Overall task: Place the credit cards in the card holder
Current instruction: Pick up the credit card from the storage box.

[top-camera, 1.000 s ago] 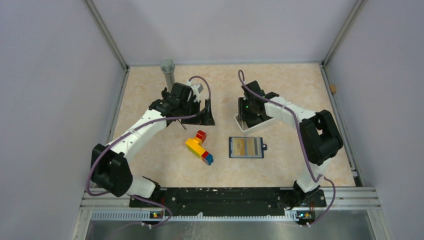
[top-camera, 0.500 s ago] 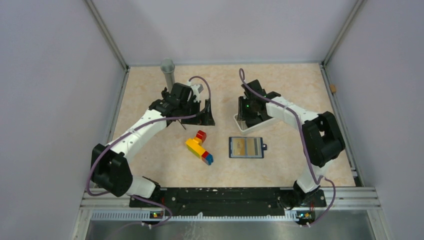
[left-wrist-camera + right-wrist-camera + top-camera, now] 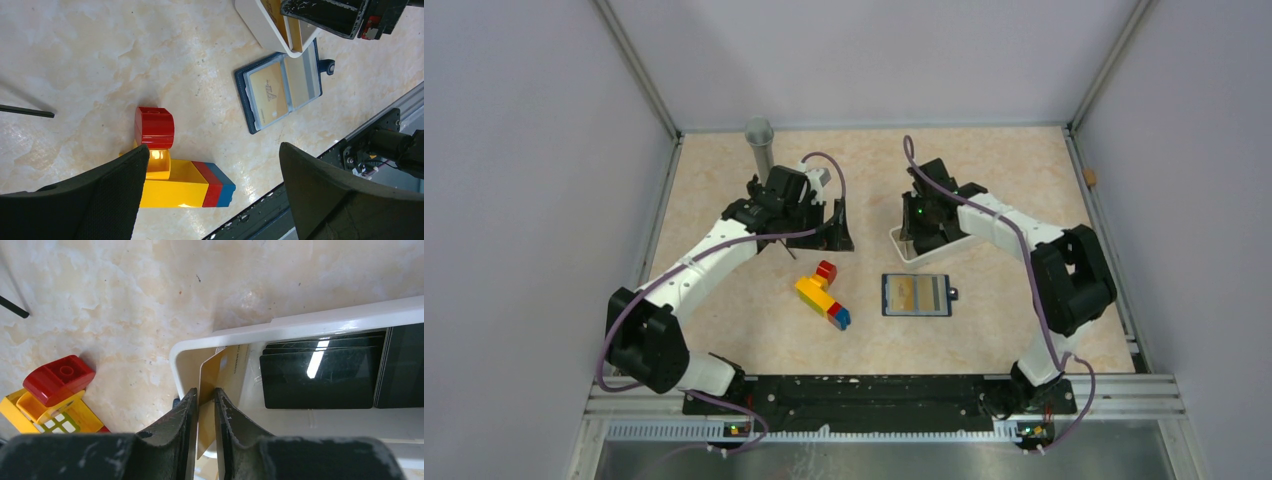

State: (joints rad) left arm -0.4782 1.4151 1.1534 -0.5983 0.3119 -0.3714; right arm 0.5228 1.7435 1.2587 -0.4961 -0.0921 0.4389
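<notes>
Bench (image 3: pixel 724 300), bearing white tray (image 3: pixel 320 322) of cards, navy card holder (image 3: pixel 243 92) lying open just beside it to receive them, my left fingers (image 3: pixel 110 195) spread empty in reserve, my right fingers (image 3: pixel 175 425) closing on the yellow-gold credit card (image 3: pixel 220 370), upended in the tray for lifting out.

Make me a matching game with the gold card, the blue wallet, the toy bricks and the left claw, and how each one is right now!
Things:
1. yellow-gold plastic card
2. navy-blue fold-over card holder
3. red, yellow and blue toy bricks
4. left claw

States:
A. wide open, holding nothing
B. lying open flat on the beige table
C. between the right claw's closing fingers, inside the white plastic tray
D. joined together, left of the card holder in the top view

Pairs: 1-C, 2-B, 3-D, 4-A
</notes>
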